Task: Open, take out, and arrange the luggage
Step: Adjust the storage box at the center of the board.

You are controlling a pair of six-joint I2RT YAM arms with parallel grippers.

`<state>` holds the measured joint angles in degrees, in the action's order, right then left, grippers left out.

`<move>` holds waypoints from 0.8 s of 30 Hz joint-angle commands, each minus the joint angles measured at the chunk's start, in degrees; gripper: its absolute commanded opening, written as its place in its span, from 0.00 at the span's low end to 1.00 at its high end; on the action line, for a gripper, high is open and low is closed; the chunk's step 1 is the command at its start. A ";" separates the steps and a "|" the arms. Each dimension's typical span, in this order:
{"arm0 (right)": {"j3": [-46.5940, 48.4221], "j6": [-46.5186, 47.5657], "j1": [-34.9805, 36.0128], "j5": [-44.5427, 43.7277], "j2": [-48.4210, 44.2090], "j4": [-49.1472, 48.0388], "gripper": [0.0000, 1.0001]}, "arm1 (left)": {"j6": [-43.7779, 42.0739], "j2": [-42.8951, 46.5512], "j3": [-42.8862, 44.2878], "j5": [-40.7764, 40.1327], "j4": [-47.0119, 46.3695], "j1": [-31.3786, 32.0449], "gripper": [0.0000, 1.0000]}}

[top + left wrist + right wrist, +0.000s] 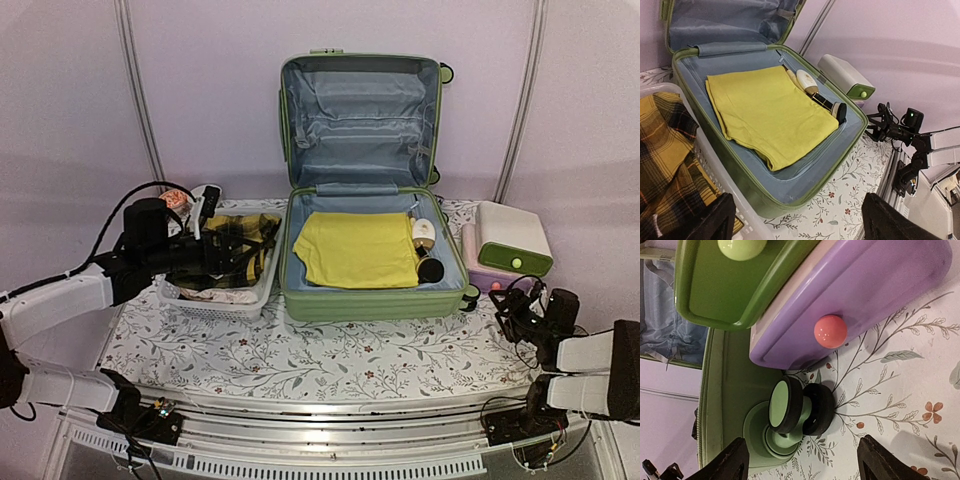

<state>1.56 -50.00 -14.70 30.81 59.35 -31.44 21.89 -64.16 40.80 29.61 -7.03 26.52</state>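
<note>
The luggage (pixel 370 200) lies open on the floral surface (pixel 330 360) with its ribbed light-green hard lid upright, I judge so the grey-blue fabric lining and the folded yellow cloth (pixel 355 250) inside are reachable. My left tool (pixel 215 250) hangs wide open and empty above the white perforated basket (pixel 215 308) left of the luggage. My right tool (pixel 510 310), jaws apart and holding nothing, faces its glossy black wheel (pixel 820 410).

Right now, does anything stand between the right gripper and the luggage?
Nothing visible does. The right gripper faces the luggage at its corner wheel over tablecloth; the purple-green box sits beside that line, not across it.
</note>
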 commanded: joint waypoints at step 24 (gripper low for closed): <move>1.88 -5.02 -1.73 -1.82 15.89 -22.28 0.64 | -0.26 -0.88 1.77 0.86 0.70 1.82 0.90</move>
<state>0.91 -54.72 -15.75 29.61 73.47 -50.37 21.52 -65.87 41.54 30.81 -6.33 27.40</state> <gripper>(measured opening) 0.653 0.896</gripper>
